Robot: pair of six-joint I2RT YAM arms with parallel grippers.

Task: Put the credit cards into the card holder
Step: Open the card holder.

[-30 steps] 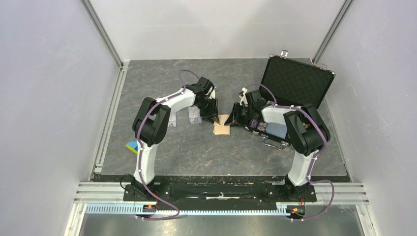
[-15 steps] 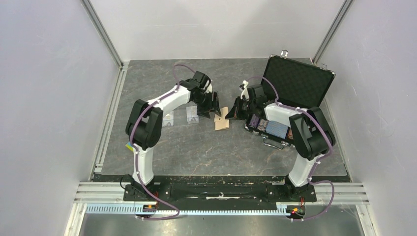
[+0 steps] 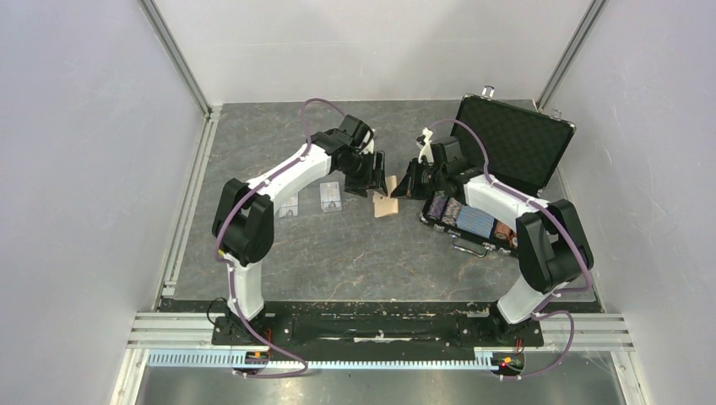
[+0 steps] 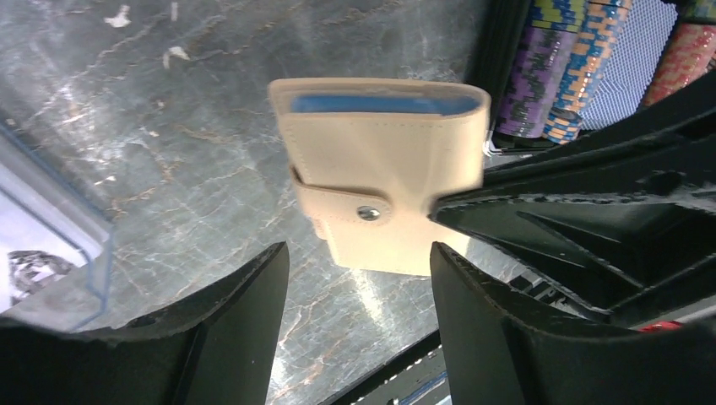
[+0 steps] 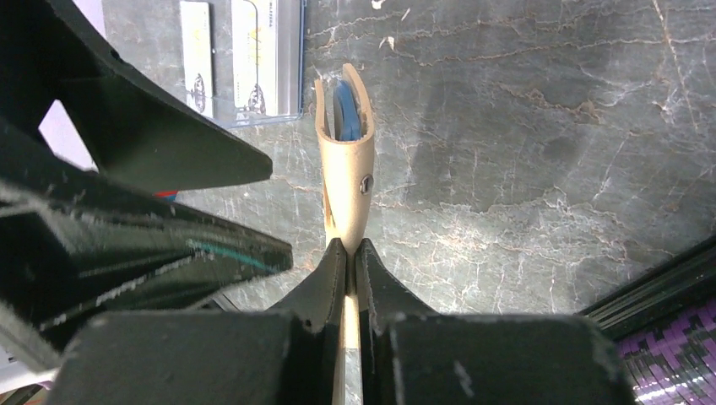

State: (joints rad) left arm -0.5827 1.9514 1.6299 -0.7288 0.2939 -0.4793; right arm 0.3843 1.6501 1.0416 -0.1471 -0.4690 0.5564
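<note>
The tan card holder [image 5: 346, 160] hangs folded and snapped shut above the table, blue pockets showing at its far edge. My right gripper [image 5: 348, 249] is shut on its near edge. In the left wrist view the card holder [image 4: 380, 169] faces me with its snap stud, and my left gripper [image 4: 359, 253] stands open just in front of it without touching. From above, the card holder [image 3: 386, 204] sits between the left gripper [image 3: 371, 181] and the right gripper [image 3: 404, 187]. Two credit cards [image 3: 330, 196] [image 3: 290, 205] lie in clear sleeves to the left, and those credit cards [image 5: 257, 55] [image 5: 196, 55] also show in the right wrist view.
An open black case [image 3: 507, 139] stands at the back right, with rows of poker chips [image 3: 460, 218] in its tray just right of the right gripper. Grey walls and metal rails [image 3: 190, 202] bound the marbled mat.
The right gripper has shut on the card holder and raised it off the mat. The left gripper has opened and let go. Both arms have risen.
</note>
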